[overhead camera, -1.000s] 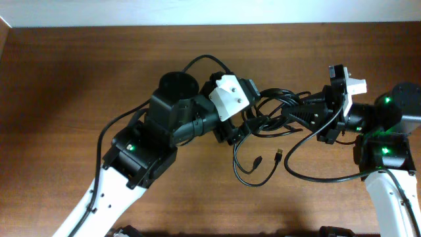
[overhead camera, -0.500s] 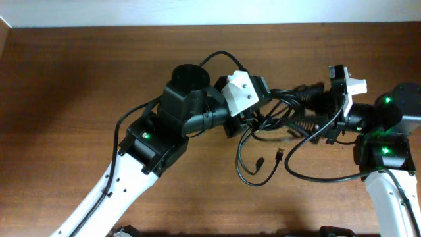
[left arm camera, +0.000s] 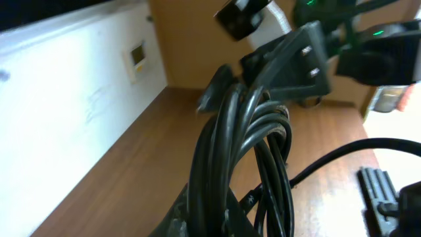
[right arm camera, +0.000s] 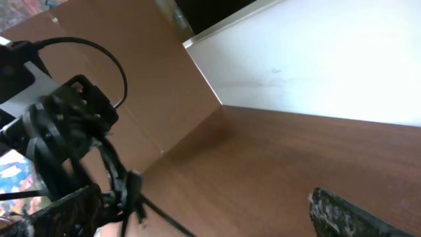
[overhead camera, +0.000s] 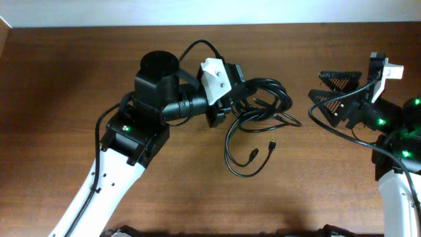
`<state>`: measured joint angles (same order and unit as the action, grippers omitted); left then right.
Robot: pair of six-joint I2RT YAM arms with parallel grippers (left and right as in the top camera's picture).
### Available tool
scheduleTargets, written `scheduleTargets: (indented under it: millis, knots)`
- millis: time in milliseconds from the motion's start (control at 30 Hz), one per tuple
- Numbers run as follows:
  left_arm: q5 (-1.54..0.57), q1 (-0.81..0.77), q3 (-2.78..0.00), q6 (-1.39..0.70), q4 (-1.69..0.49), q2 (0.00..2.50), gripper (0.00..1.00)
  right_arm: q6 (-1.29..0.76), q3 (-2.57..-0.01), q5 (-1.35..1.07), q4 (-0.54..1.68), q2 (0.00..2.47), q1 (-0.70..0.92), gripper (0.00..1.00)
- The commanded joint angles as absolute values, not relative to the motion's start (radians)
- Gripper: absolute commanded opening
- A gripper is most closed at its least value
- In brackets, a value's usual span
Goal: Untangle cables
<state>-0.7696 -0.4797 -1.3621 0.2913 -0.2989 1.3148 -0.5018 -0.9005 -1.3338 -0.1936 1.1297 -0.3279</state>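
Note:
The cables [overhead camera: 264,99] are a bundle of thin black loops near the table's middle. One long loop [overhead camera: 245,172] trails toward the front, with two small plug ends [overhead camera: 272,145] hanging above the wood. My left gripper [overhead camera: 229,109] is shut on the bundle's left side. In the left wrist view the cords [left arm camera: 227,151] rise straight up from between its fingers [left arm camera: 197,220]. My right gripper [overhead camera: 336,93] stands open to the right of the bundle, apart from it, with nothing between its fingers. The right wrist view shows the bundle [right arm camera: 62,141] at far left.
A thicker black wire [overhead camera: 332,124] fixed to the right arm curves just below the right gripper. The table's far edge meets a white wall [overhead camera: 197,10]. Bare wooden tabletop [overhead camera: 316,178] lies in front of the cables and to the left [overhead camera: 59,79].
My right gripper has let go of the cables, opened wide and drawn back to the right. My left gripper has shut on the bundle.

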Motion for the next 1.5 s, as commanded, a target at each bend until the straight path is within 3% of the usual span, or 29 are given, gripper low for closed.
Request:
scheduleTargets:
  millis: [0, 633, 800, 967, 1167, 1300, 1467]
  knots:
    - [-0.899, -0.473, -1.363, 0.285, -0.270, 1.287, 0.00, -0.506, -0.910, -1.374, -0.187, 1.125, -0.334, 0.99]
    - [-0.811, -0.508, -1.363, 0.071, 0.254, 1.376, 0.00, -0.502, -0.877, -1.486, -0.160, 1.142, -0.233, 0.99]
    - [-0.740, -0.505, -1.363, 0.036, 0.237, 1.374, 0.00, -0.480, -0.877, -1.403, -0.160, 1.166, -0.244, 0.99]
    - [-0.744, -0.506, -1.363, 0.036, 0.115, 1.374, 0.00, -0.514, -0.877, -1.357, -0.163, 1.166, -0.428, 0.99]
    - [-0.736, -0.509, -1.363, -0.019, 0.066, 1.375, 0.00, -0.514, -0.877, -1.497, -0.253, 1.164, -0.426, 0.99]
    - [-0.703, -0.531, -1.363, -0.202, 0.065, 1.377, 0.00, -0.514, -0.877, -1.497, -0.260, 1.163, -0.411, 0.99]
    - [-0.615, -0.587, -1.363, -0.237, 0.041, 1.422, 0.00, -0.514, -0.877, -1.440, -0.328, 1.163, -0.365, 0.99]
